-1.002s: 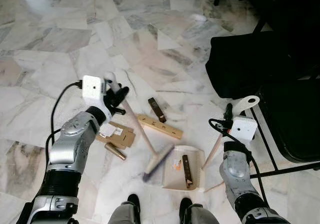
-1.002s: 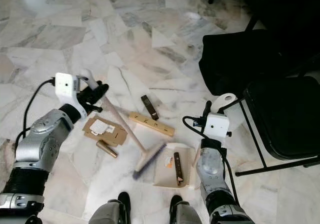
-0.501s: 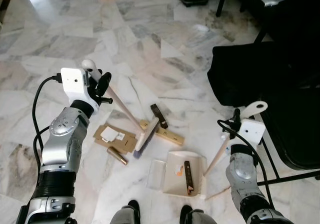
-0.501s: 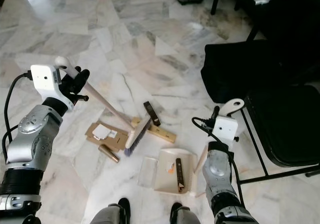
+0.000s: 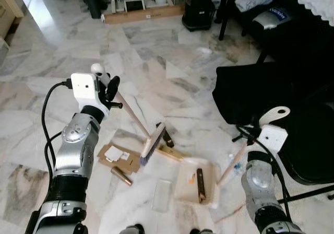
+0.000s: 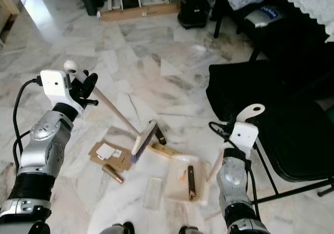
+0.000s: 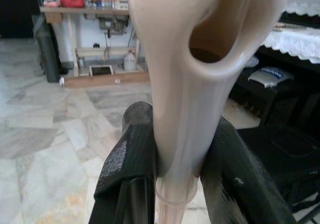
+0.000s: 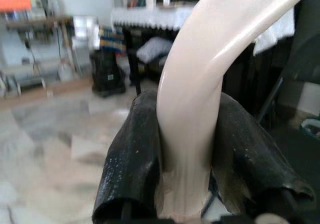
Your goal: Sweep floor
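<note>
My left gripper [image 5: 110,88] pinching broom [image 5: 136,123] handle top; bristles on floor [image 5: 62,46] beside cardboard [image 5: 121,157]. My right gripper [image 8: 175,149] clamped around dustpan [image 5: 197,182] handle; pan on floor, debris inside.

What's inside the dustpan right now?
The cream plastic dustpan holds a dark brown stick-shaped piece and a small orange scrap. Anything underneath the pan is covered.

Even daylight, glare on marble floor [image 5: 47,20] (upper left); blurred right-wrist background.
</note>
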`<state>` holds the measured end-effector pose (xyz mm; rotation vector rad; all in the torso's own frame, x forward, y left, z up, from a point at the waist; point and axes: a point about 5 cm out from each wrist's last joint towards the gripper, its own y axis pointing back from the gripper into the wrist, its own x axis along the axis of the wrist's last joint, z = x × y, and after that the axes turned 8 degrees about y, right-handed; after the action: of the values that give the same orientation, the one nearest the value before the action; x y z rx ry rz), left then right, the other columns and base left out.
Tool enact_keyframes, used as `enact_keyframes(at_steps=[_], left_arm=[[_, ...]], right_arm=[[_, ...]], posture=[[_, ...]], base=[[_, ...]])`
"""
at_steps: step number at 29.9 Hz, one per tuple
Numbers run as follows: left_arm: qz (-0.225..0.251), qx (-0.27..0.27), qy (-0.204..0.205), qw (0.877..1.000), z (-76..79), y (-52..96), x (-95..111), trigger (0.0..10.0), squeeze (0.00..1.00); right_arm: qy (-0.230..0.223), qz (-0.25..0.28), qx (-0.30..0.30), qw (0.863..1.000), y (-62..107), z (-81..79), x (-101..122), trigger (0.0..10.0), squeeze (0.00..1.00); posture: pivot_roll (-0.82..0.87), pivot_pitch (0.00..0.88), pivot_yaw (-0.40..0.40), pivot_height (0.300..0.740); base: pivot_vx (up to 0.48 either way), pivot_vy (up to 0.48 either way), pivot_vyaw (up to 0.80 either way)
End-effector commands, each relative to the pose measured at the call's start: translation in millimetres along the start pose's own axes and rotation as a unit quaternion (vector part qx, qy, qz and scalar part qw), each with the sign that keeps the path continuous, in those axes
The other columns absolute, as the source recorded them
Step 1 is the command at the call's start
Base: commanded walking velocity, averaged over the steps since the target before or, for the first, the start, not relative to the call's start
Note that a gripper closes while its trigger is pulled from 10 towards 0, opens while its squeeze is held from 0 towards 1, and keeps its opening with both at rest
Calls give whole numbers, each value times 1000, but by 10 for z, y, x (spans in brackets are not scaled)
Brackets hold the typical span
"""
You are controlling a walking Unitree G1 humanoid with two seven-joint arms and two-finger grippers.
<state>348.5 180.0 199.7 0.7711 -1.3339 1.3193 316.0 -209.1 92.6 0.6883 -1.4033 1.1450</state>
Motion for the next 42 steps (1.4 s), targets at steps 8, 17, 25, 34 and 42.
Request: enact_keyframes(at_steps=[8,17,25,34,42], left_arm=[[47,30,-59,997,-24,53,52,10000,0],[31,64,-90,993,-125,242,-167,10000,0],[27,78,-81,993,-37,238,-341,10000,0],[42,79,-88,992,-27,117,-293,10000,0],[49,84,-105,990,-117,175,-252,10000,0]], right_arm=[[-45,49,-14,998,-196,-61,315,10000,0],[-55,55,20,997,-283,-180,447,10000,0],[-46,63,38,996,-322,-158,503,10000,0],[-48,58,24,997,-396,-109,538,10000,0],[-43,53,24,997,-337,-74,497,10000,0]], posture=[[68,10,29,740],[43,7,6,740],[-8,0,-9,740],[-4,0,-3,740],[8,23,7,740]], base=[[0,0,0],[0,0,0],[0,0,0],[0,0,0],[0,0,0]])
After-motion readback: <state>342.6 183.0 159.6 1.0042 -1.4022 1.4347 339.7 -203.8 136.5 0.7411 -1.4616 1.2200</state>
